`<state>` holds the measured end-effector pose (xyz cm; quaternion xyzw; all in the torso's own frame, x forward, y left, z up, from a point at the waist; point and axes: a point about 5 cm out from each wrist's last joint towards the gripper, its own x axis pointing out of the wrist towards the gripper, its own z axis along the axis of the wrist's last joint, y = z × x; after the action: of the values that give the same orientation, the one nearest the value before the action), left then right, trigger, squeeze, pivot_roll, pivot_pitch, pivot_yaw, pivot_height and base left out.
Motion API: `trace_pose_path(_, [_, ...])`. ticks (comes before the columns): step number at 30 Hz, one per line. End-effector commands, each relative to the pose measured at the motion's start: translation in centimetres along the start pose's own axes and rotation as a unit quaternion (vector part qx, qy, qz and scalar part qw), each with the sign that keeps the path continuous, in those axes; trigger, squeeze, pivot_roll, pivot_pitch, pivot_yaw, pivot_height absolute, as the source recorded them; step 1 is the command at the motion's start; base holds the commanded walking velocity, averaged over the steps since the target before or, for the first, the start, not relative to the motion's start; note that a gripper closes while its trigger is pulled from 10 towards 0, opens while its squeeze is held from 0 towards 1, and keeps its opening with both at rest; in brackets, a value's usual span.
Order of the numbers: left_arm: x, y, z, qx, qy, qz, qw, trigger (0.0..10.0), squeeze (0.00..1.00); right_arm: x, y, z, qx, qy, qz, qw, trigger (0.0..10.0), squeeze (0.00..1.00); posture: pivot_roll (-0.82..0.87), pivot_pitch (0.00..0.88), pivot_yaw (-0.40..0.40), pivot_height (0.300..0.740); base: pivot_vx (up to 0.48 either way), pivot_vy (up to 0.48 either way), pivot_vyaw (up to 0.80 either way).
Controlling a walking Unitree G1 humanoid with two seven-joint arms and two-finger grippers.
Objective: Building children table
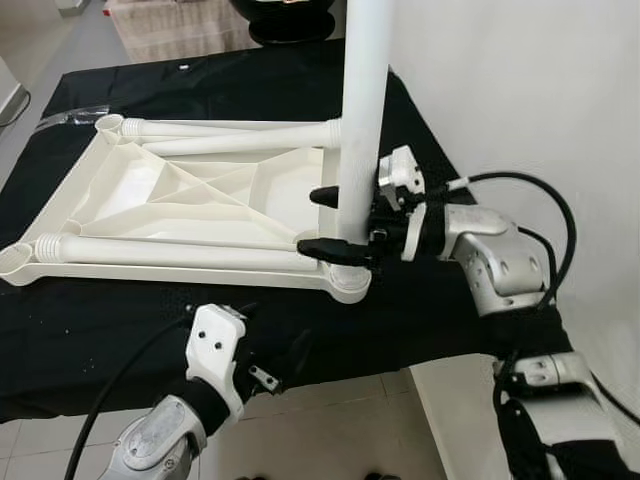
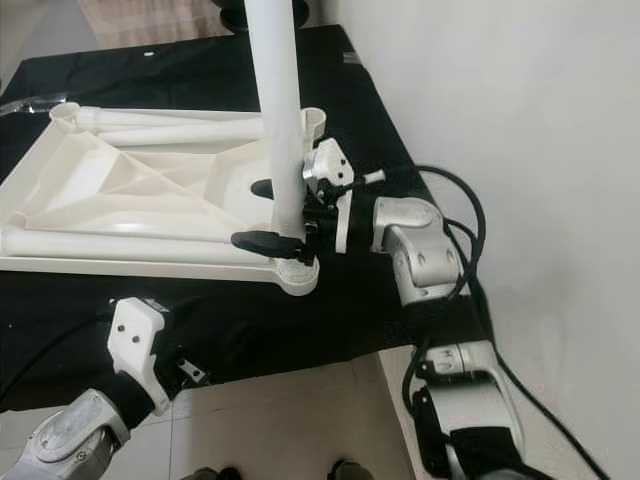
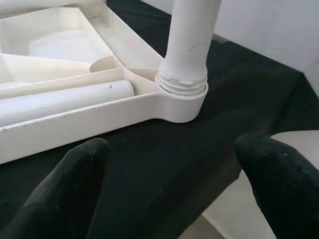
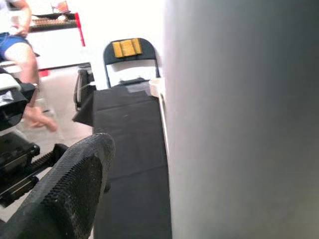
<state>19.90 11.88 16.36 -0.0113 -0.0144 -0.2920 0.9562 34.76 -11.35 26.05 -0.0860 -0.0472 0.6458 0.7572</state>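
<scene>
A white plastic table top (image 1: 130, 190) lies upside down on a black cloth. One white leg (image 1: 362, 110) stands upright in its near right corner socket (image 3: 182, 99). My right gripper (image 1: 308, 221) reaches in from the right and straddles this leg low down; it is open, and the one finger (image 4: 75, 189) that shows stands apart from the leg. My left gripper (image 3: 174, 159) hovers over the cloth at the table's front edge, pointing at that corner, open and holding nothing. More loose legs lie in the top, one along the near side (image 1: 180, 250) and others at the far side (image 1: 230, 130).
The black cloth (image 1: 120, 330) ends at the front edge over a tiled floor (image 1: 330, 420). A white wall (image 1: 520, 90) stands close on the right. A folding chair (image 4: 130, 59) and a person's leg (image 4: 30, 99) are beyond the table's far end.
</scene>
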Motion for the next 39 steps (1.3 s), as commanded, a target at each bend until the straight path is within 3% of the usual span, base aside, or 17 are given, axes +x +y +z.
trace_pose_path(1, [-0.4, 0.0, -0.4, 0.002, 0.016, 0.002, 1.0, 10.0, 0.0, 0.3, 0.1, 0.1, -0.004, -0.007, 0.02, 1.0, 10.0, 0.0, 0.05, 0.229, 0.021, 0.74, 0.0, 0.0, 0.0])
trace_pose_path(2, [-0.4, 0.0, -0.4, 0.002, 0.017, 0.002, 1.0, 10.0, 0.0, 0.3, 0.0, 0.2, -0.004, -0.006, 0.032, 0.999, 5.8, 0.0, 0.06, 0.23, 0.022, 0.74, 0.0, 0.0, 0.0])
trace_pose_path(3, [-0.4, 0.0, -0.4, 0.002, 0.017, 0.002, 1.0, 10.0, 0.0, 0.3, 0.0, 0.2, -0.004, -0.006, 0.032, 0.999, 5.8, 0.0, 0.06, 0.23, 0.022, 0.74, 0.0, 0.0, 0.0])
trace_pose_path(4, [-0.5, 0.0, -0.4, 0.002, 0.017, 0.003, 1.0, 10.0, 0.0, 0.2, -0.2, 0.2, -0.002, -0.006, 0.047, 0.999, 0.0, 0.0, 0.06, 0.23, 0.023, 0.74, 0.0, 0.0, 0.0])
trace_pose_path(14, [-0.5, 0.0, -0.5, 0.002, 0.02, 0.001, 1.0, 10.0, 0.0, -0.4, -0.4, -0.2, 0.0, -0.002, 0.062, 0.998, 0.0, 0.0, 0.05, 0.224, 0.026, 0.74, 0.0, 0.0, 0.0])
trace_pose_path(18, [-0.4, -0.1, -0.5, -0.002, 0.017, -0.002, 1.0, 10.0, 0.0, -1.5, 0.3, -2.7, -0.025, 0.005, -0.099, 0.995, 0.0, 0.0, 0.02, 0.224, 0.018, 0.74, 0.0, 0.0, 0.0])
trace_pose_path(21, [-0.4, 0.0, -0.5, -0.002, 0.017, -0.002, 1.0, 10.0, 0.0, -1.6, 1.1, -4.3, 0.012, 0.027, -0.199, 0.98, 0.0, 0.0, 0.02, 0.223, 0.01, 0.74, 0.0, 0.0, 0.0])
trace_pose_path(23, [-0.4, 0.2, -0.6, -0.001, 0.016, 0.0, 1.0, 10.0, 0.0, -3.6, 1.9, -7.0, -0.036, 0.13, -0.556, 0.82, 0.0, 0.0, 0.0, 0.226, 0.008, 0.74, 0.0, 0.0, 0.0])
trace_pose_path(24, [-0.4, 0.2, -0.6, -0.001, 0.016, 0.0, 1.0, 10.0, 0.0, -3.6, 1.9, -7.0, -0.036, 0.13, -0.556, 0.82, 0.0, 0.0, 0.0, 0.226, 0.008, 0.74, 0.0, 0.0, 0.0])
trace_pose_path(25, [-0.3, 0.2, -0.5, -0.001, 0.015, 0.001, 1.0, 10.0, 0.0, -3.7, 3.6, -7.7, -0.018, 0.132, -0.591, 0.796, 0.0, 0.0, -0.01, 0.233, 0.01, 0.74, 0.0, 0.0, 0.0])
trace_pose_path(26, [-0.3, 0.2, -0.5, -0.001, 0.015, 0.001, 1.0, 10.0, 0.0, -3.7, 3.6, -7.7, -0.018, 0.132, -0.591, 0.796, 0.0, 0.0, -0.01, 0.233, 0.01, 0.74, 0.0, 0.0, 0.0])
trace_pose_path(27, [-0.2, 0.3, -0.5, 0.0, 0.014, 0.0, 1.0, 10.0, 0.0, -2.4, 5.5, -8.2, 0.007, 0.127, -0.576, 0.808, 0.0, 0.0, -0.02, 0.231, 0.014, 0.74, 0.0, 0.0, 0.0])
trace_pose_path(29, [0.1, 0.4, -0.7, 0.002, 0.013, -0.002, 1.0, 10.0, 0.0, -0.4, 6.8, -8.2, 0.032, 0.1, -0.519, 0.848, 0.0, 0.0, -0.03, 0.215, 0.027, 0.74, 0.0, 0.0, 0.0])
trace_pose_path(36, [0.6, 0.7, -0.7, 0.008, 0.01, -0.003, 1.0, 10.0, 0.0, 0.2, 5.8, -7.8, 0.03, 0.091, -0.512, 0.853, 0.0, 0.0, -0.03, 0.197, 0.021, 0.74, 0.0, 0.0, 0.0])
trace_pose_path(37, [0.7, 0.8, -0.7, 0.01, 0.008, -0.001, 1.0, 10.0, 0.0, 0.1, 5.5, -7.4, 0.03, 0.088, -0.515, 0.852, 10.0, 0.0, -0.03, 0.194, 0.017, 0.74, 0.0, 0.0, 0.0])
trace_pose_path(38, [0.8, 0.9, -0.7, 0.011, 0.007, 0.004, 1.0, 10.0, 0.0, 0.1, 5.1, -6.9, 0.033, 0.081, -0.503, 0.86, 10.0, 0.0, -0.03, 0.191, 0.013, 0.74, 0.0, 0.0, 0.0])
trace_pose_path(39, [0.9, 1.0, -0.7, 0.013, 0.005, 0.012, 1.0, 10.0, 0.0, 0.0, 4.6, -6.1, 0.041, 0.057, -0.472, 0.879, 10.0, 1.0, -0.03, 0.189, 0.011, 0.74, 0.0, 0.0, 0.0])
